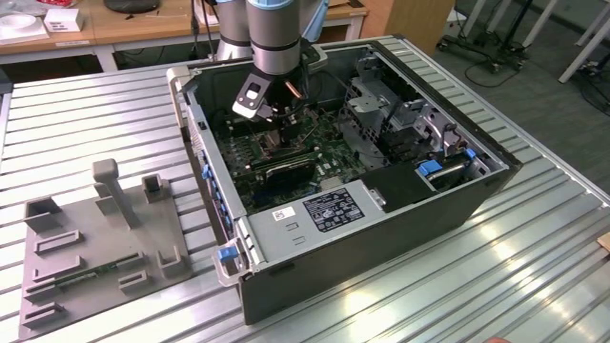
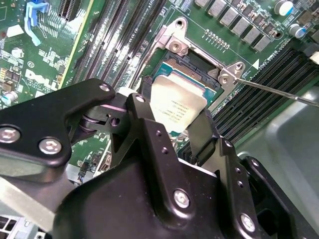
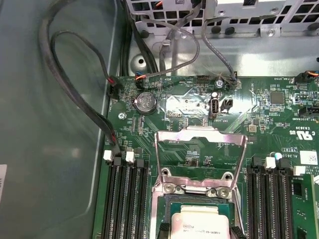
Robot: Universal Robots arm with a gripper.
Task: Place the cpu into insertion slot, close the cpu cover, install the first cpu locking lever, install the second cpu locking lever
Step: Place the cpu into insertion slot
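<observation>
cpu (image 2: 179, 99) (image 3: 199, 224), the small flat square chip with the pale grey-beige metal face, is pinched by two opposite edges between the black jaws. They're closed down to its width with nothing else caught in them. It's held right at the insertion slot (image 2: 194, 74) (image 3: 199, 200), the dark square socket with the silvery rim. Whether it's fully seated or just above can't be told.

Room is tight. Long black memory slots (image 3: 124, 199) are packed in on both sides of the socket. The cpu cover (image 3: 199, 135), a thin silvery frame with a cut-out centre, is swung up and stood open at one edge, so the socket is left uncovered. A thin silvery lever rod (image 2: 279, 92) is stuck out past one corner.

In the exterior view, the grey robot arm (image 1: 276, 36) is reached down into an open black computer case (image 1: 381, 236), laid on its side on a slatted metal surface (image 1: 533, 271). The green circuit board (image 1: 329, 146) is housed inside. A grey fixture tray (image 1: 96, 250) is parked well apart on the exterior view's left.

The chip is kept face up, its edges lined up roughly square with the socket rim. Being square, no long axis can be made out.
</observation>
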